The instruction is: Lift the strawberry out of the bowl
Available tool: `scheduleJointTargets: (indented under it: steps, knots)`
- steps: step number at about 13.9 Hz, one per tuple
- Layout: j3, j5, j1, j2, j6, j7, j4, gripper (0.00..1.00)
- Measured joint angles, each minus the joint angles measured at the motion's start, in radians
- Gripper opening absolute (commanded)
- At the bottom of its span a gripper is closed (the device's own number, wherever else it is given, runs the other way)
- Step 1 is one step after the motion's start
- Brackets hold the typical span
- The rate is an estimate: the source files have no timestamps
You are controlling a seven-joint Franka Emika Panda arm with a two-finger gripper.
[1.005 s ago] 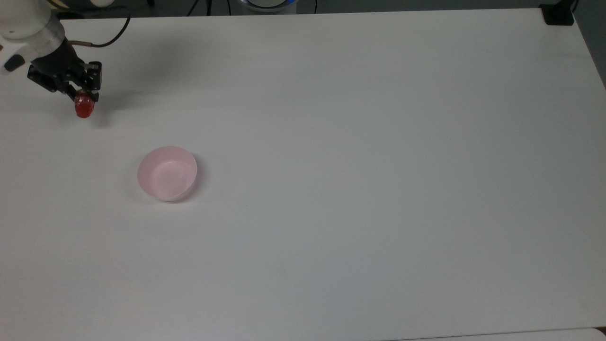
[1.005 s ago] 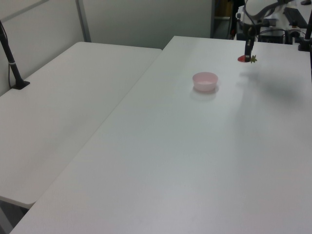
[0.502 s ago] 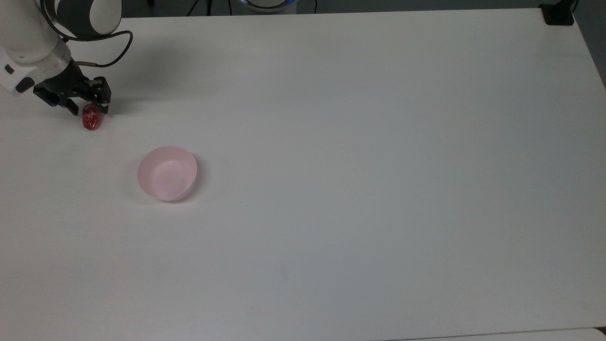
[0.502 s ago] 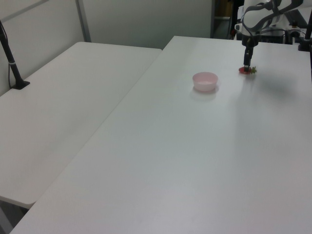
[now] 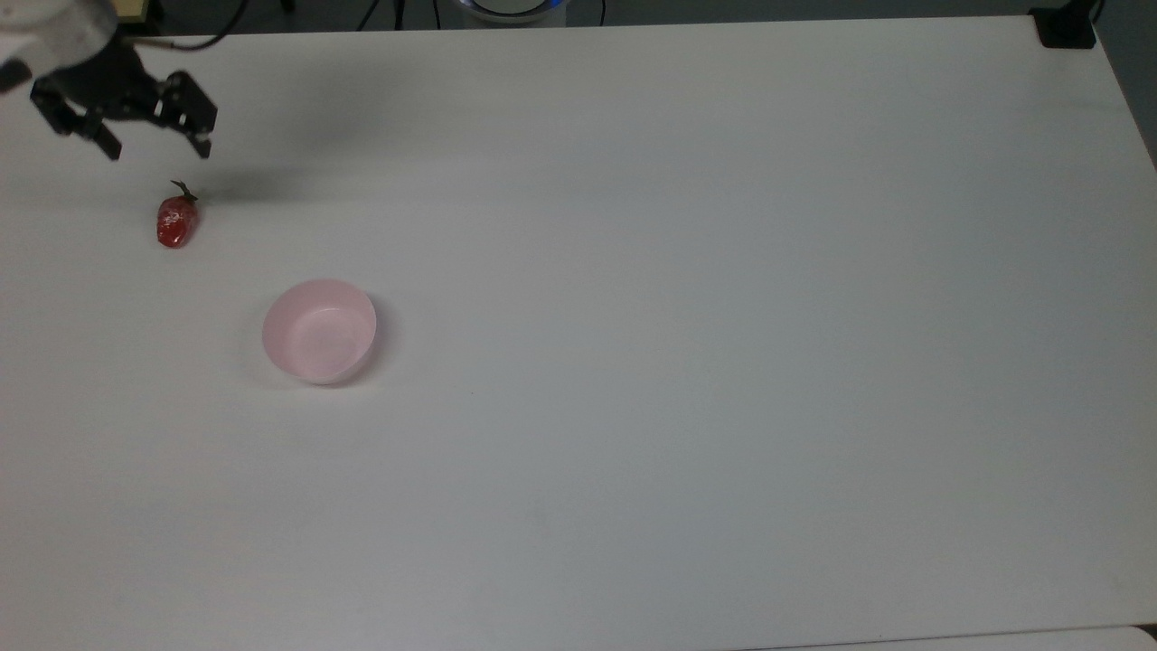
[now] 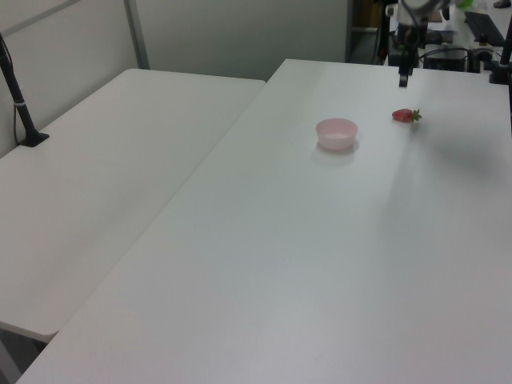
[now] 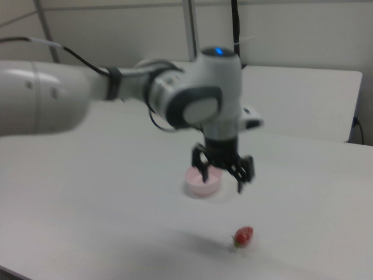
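- Since half a second ago the gripper [image 5: 155, 147] has let go of the strawberry [image 5: 176, 221] and risen away from it; a second ago it carried the fruit in the air, and the berry now lies alone on the table [image 5: 687, 362].
- Nearest in the right view, the strawberry [image 7: 243, 235] lies on its side on the white table [image 7: 116, 233], away from the bowl [image 7: 203, 182] and outside it.
- In the top view the berry's long axis runs almost up and down the picture, with the dark green cap at the upper end, toward the gripper, and the red tip pointing down.
- In the left view the strawberry [image 6: 405, 115] lies across the picture, cap toward the left view's right.
- Next, the pale pink bowl [image 5: 319, 330] stands upright with nothing in it, well apart from the berry, lower and toward the top view's right of it.
- In the right view the gripper [image 7: 223, 176] hangs above the table with its fingers spread wide and nothing between them; its left finger crosses in front of the bowl's far rim and hides a part of it.
- Farther back in the top view, the arm is cut off by the upper left corner.
- In the left view the gripper [image 6: 405, 78] is small and dark at the far end of the table [image 6: 280, 264], its fingers too slight to make out.
- Blur softens the arm in the right view.
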Motion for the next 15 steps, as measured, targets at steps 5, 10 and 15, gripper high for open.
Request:
scheduleJointTargets:
  steps: [5,10,15]
  knots:
    - [0.005,0.041,0.157,-0.210,-0.235,0.335,0.024,1.00]
    - [-0.058,0.041,0.412,-0.283,-0.360,0.593,0.040,1.00]
    - [-0.163,0.034,0.574,-0.301,-0.280,0.469,0.035,1.00]
